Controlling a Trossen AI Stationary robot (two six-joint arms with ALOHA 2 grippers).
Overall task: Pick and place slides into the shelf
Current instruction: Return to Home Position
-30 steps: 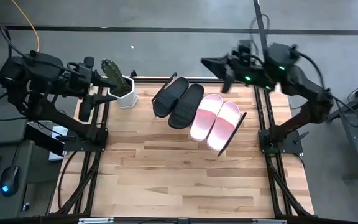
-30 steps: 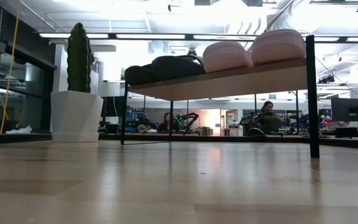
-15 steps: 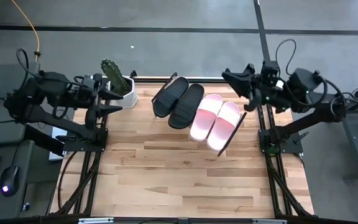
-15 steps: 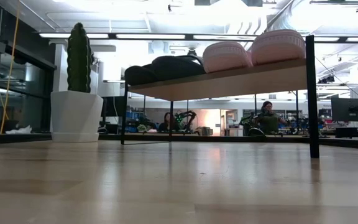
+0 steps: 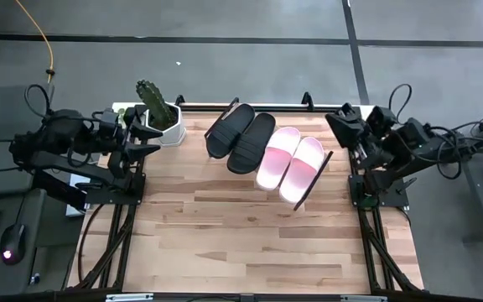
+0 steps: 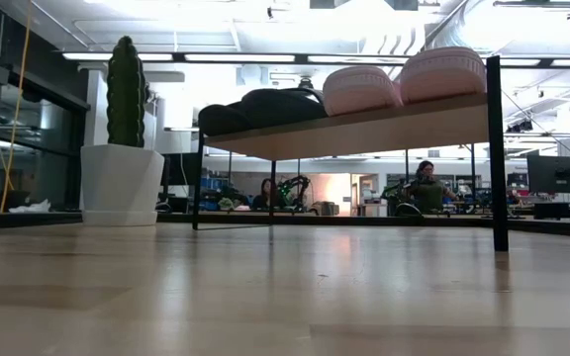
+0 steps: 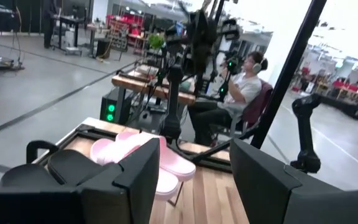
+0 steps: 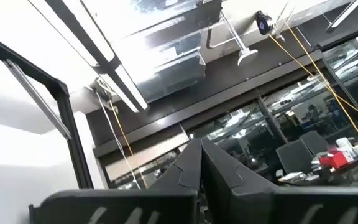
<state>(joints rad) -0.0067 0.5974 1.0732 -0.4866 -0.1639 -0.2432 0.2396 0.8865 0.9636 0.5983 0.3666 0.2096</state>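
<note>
Four slides lie side by side on the slanted shelf (image 5: 318, 172) at the table's far middle, their soles on the board. Two are black (image 5: 240, 137) and two are pink (image 5: 290, 162). In the low view they sit on top of the shelf board (image 6: 364, 127). My left gripper (image 5: 147, 138) hangs open at the table's left edge, pointing level at the shelf, with nothing between its fingers (image 7: 191, 180). My right gripper (image 5: 337, 125) is shut and empty at the right edge, tilted up at the ceiling (image 8: 201, 171).
A cactus in a white pot (image 5: 163, 117) stands at the far left corner, just beyond my left gripper. The wooden tabletop (image 5: 241, 235) spreads bare in front of the shelf. A person (image 7: 241, 90) sits in the room beyond the table.
Both arms have folded back and sunk. My left gripper has levelled out. My right gripper has pulled away from the shelf toward the right edge and tipped upward. The slides and the shelf have stayed where they were.
</note>
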